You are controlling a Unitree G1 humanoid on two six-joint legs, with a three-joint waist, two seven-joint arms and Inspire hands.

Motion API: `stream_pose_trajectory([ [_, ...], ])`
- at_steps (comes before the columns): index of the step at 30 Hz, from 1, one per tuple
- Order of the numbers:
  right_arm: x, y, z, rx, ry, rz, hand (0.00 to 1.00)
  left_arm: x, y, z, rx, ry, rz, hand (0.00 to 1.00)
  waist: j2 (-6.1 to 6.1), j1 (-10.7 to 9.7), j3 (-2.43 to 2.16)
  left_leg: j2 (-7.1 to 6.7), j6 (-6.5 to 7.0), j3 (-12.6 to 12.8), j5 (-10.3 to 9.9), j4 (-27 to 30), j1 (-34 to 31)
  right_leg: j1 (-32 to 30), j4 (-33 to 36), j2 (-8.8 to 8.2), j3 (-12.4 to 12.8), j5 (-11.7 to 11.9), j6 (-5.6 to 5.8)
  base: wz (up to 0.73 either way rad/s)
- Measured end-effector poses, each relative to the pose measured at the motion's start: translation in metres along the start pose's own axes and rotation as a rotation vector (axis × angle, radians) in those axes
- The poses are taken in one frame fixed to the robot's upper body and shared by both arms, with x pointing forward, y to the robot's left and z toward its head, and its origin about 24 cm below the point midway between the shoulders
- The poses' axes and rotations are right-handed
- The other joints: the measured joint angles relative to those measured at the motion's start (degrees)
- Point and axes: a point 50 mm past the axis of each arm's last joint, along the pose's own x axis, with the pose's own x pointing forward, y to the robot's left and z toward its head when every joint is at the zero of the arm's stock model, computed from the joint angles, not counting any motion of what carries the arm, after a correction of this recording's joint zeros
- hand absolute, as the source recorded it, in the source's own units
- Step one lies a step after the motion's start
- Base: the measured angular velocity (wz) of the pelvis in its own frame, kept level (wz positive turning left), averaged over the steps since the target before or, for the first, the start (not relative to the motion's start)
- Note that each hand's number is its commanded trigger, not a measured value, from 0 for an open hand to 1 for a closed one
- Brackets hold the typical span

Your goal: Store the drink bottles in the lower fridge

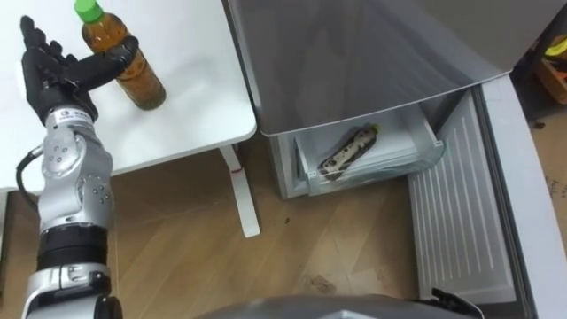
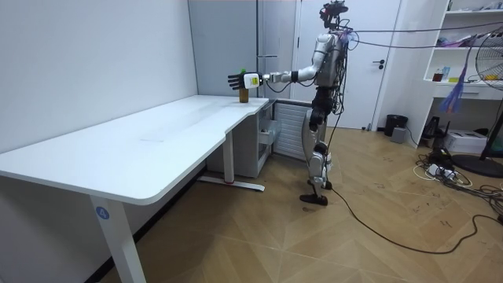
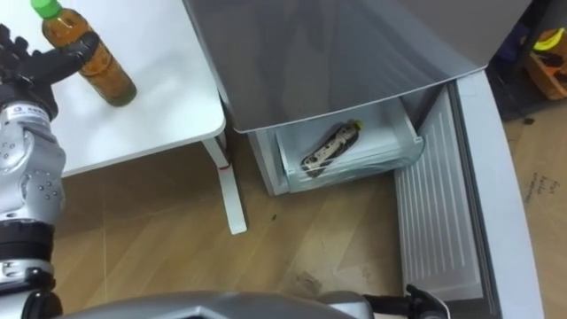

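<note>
Left eye view: the left hand [image 1: 49,71] is raised over the white table [image 1: 177,115], fingers straight and spread, its thumb resting against a green-capped tea bottle [image 1: 142,80] that stands upright near the table's edge; a second bottle [image 1: 348,151] lies in the pulled-out fridge drawer [image 1: 427,152], beside the swung-open fridge door [image 1: 461,221].

Room view: the robot stands before the lower fridge, left arm stretched to the table's far end; hand [image 2: 236,79] beside bottle [image 2: 244,95].

Right eye view: the same open hand [image 3: 22,66], thumb touching the bottle [image 3: 102,71].
</note>
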Motion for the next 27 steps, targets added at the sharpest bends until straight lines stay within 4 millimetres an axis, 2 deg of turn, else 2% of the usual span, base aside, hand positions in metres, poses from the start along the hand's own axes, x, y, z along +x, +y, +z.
stream_pose_trajectory([
  [9, -0.001, -0.007, -0.004, -0.075, 0.054, -0.017, 0.0, 0.004, 0.009, -0.001, 0.057, 0.06, -0.03, 0.0, 0.38, -0.43, 0.0, -0.04, 0.16, -0.11, -0.1, 0.21, -0.43, -0.62, 0.85, -0.03, 0.27, 0.0, 0.0, -0.04],
  [12, -0.001, -0.009, -0.005, -0.116, 0.067, -0.017, 0.0, 0.006, 0.011, 0.003, 0.074, 0.056, -0.049, 0.0, 0.49, -1.13, -0.03, -0.02, 0.16, -0.09, -0.1, 0.51, -0.88, -0.88, 0.91, -0.03, 0.31, 0.02, -0.03, 0.0],
  [16, -0.002, -0.012, -0.01, -0.148, 0.09, -0.031, 0.0, 0.012, 0.007, 0.006, 0.07, 0.056, -0.074, 0.0, 1.21, -1.16, 0.14, -0.05, 0.2, -0.05, -0.12, 0.62, -0.83, -0.77, 0.91, -0.08, 0.31, 0.05, -0.03, 0.0],
  [20, -0.003, -0.017, -0.012, -0.17, 0.099, -0.045, 0.0, 0.015, 0.001, 0.008, 0.064, 0.063, -0.105, 0.0, 2.0, -1.16, 0.04, -0.03, 0.2, -0.03, -0.12, 0.62, -0.77, -0.77, 0.91, -0.07, 0.34, 0.05, -0.03, 0.0],
  [27, -0.004, -0.019, -0.014, -0.207, 0.12, -0.053, 0.0, 0.017, -0.003, 0.01, 0.06, 0.059, -0.13, 0.0, 2.1, -1.21, 0.21, -0.06, 0.2, 0.02, -0.12, 0.6, -0.46, -0.75, 1.04, -0.04, 0.87, 0.04, -0.03, -0.03],
])
